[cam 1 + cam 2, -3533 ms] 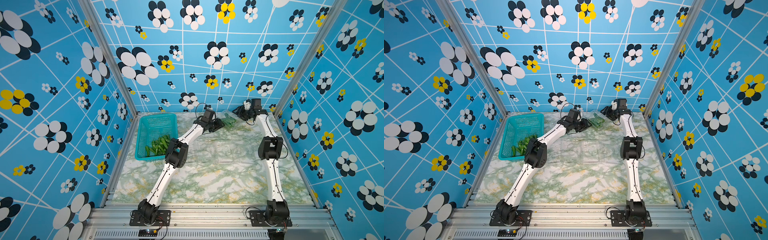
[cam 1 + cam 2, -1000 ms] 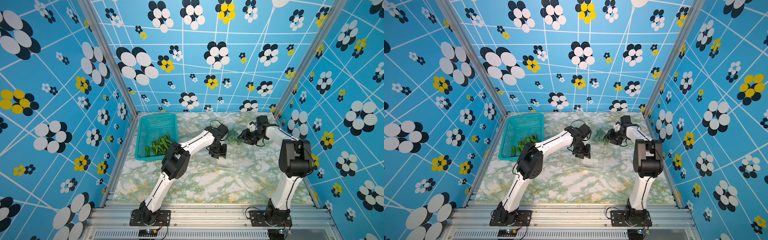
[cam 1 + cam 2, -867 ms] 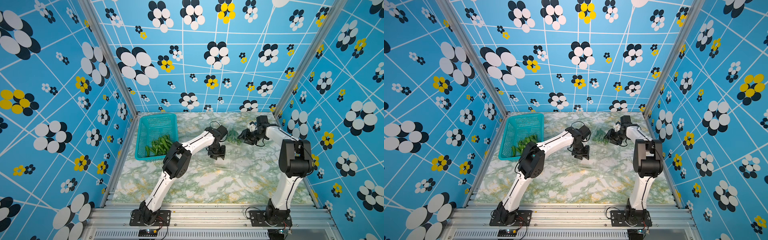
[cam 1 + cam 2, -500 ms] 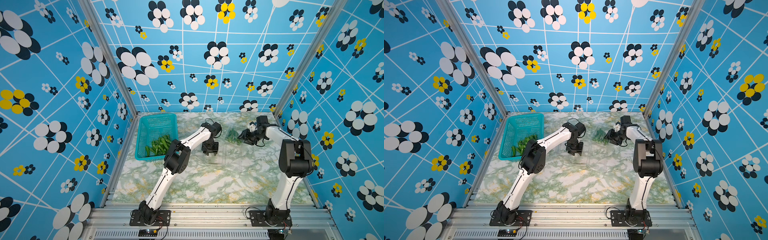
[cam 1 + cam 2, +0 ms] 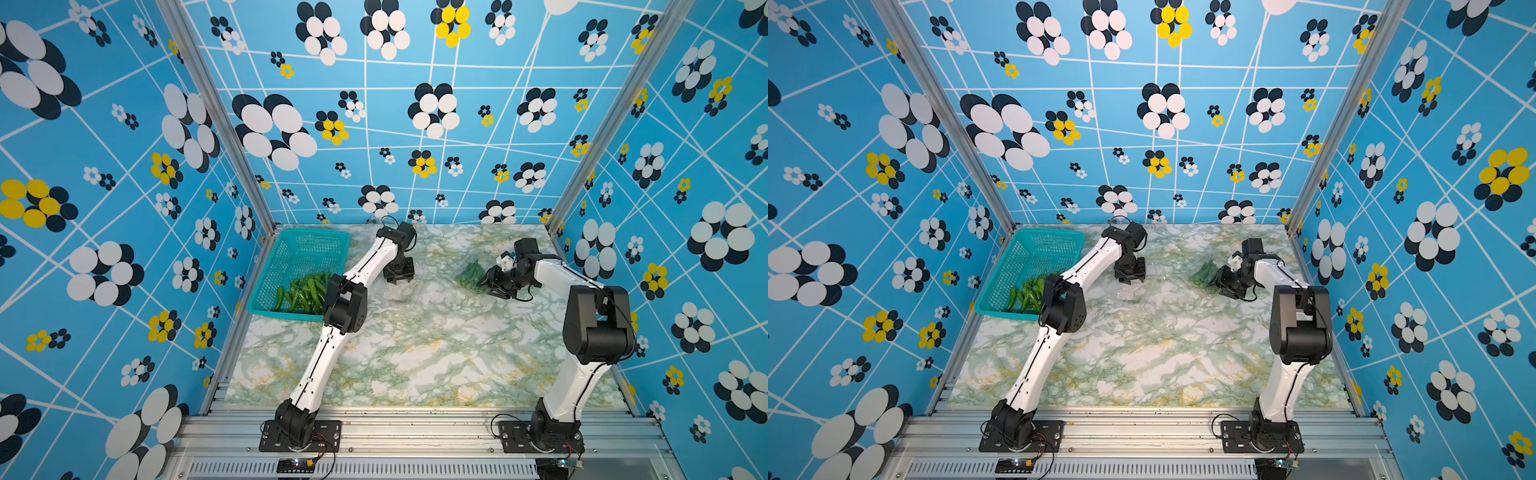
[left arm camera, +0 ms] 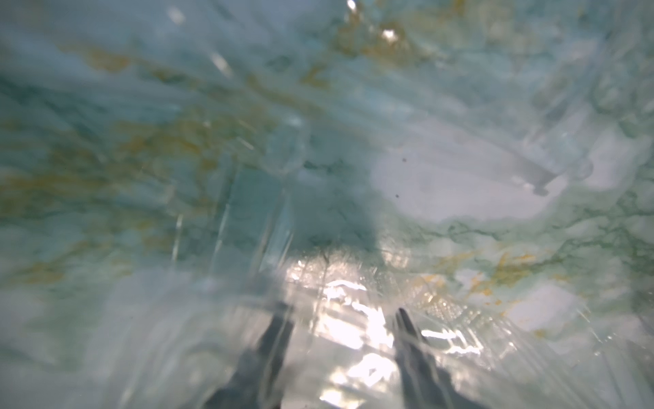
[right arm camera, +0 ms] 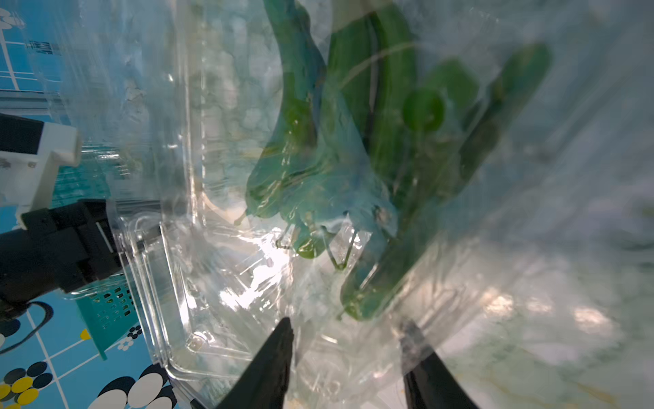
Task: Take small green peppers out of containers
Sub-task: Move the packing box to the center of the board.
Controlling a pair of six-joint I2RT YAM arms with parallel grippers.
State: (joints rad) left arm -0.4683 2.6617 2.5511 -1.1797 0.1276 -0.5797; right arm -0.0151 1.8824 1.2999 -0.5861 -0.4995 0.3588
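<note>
right gripper [image 7: 346, 322] has its jaws about half apart, with the wall of a clear crinkly plastic clamshell box [image 7: 170, 283] running between them. can't tell if it's really pinching or just straddling. the slender glossy green peppers [image 7: 382, 117] are bunched inside that box under a film of plastic.

in both top views the box sits toward the far right of the green-veined marble tabletop [image 5: 415, 353]. that's well apart from the teal perforated plastic basket [image 5: 299, 245] at the far left, which has a heap of green peppers [image 5: 305, 291] in its near end.

left gripper [image 5: 398, 277] hangs over a second clear clamshell box [image 5: 397, 294] near the middle. its wrist view is a blur of shiny plastic with the fingers apart, so no telling if it holds anything.

what could go wrong, just guessing:
- the thin plastic is slick and floppy, so a loose grip could let the box slide out or buckle.
- if it tips too early, the peppers land on the marble instead of in the basket.
- the plastic over the peppers could trap them inside.
- the way to the basket runs past the left arm, so a careless swing might clip it.
</note>
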